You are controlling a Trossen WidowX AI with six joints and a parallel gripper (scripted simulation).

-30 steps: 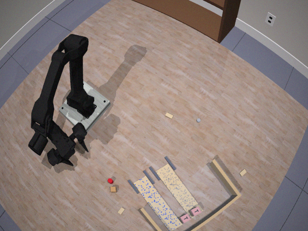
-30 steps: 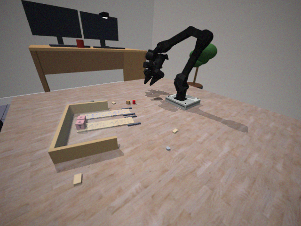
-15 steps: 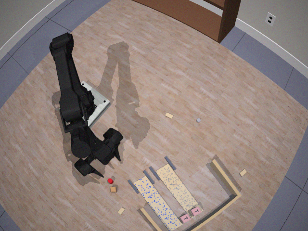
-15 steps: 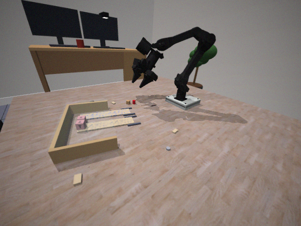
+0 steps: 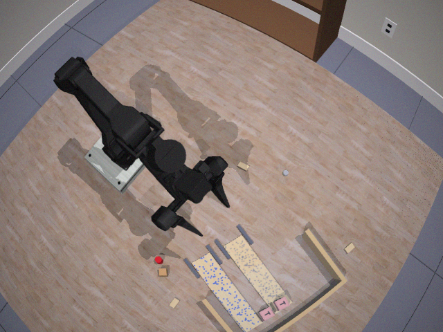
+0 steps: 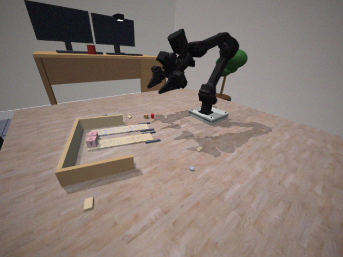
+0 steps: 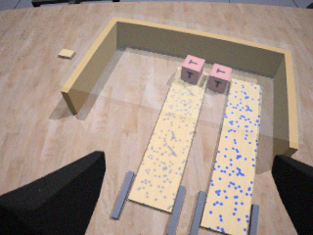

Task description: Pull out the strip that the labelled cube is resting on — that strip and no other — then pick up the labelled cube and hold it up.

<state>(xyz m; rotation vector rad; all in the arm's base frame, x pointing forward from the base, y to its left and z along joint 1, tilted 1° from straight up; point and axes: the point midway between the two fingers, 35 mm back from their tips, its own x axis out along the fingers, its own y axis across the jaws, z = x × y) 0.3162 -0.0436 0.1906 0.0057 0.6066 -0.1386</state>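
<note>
1. The top view shows the gripper released, fingers wide apart; the exterior view adds that it hangs above the table.
2. The wrist view shows a T on the top and a side of two pink cubes: one cube at the grey-speckled strip's far end, its neighbour beside the blue-speckled strip.
3. Top and exterior views show a red cylinder, outside the wrist view.

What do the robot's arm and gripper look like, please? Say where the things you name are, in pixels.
The arm (image 5: 96, 96) (image 6: 218, 69) is matte black, with chunky angular links and rounded joints. The gripper (image 5: 215, 220) (image 6: 153, 90) has two black, wedge-shaped fingers tapering to points. No coloured markings are visible.
</note>
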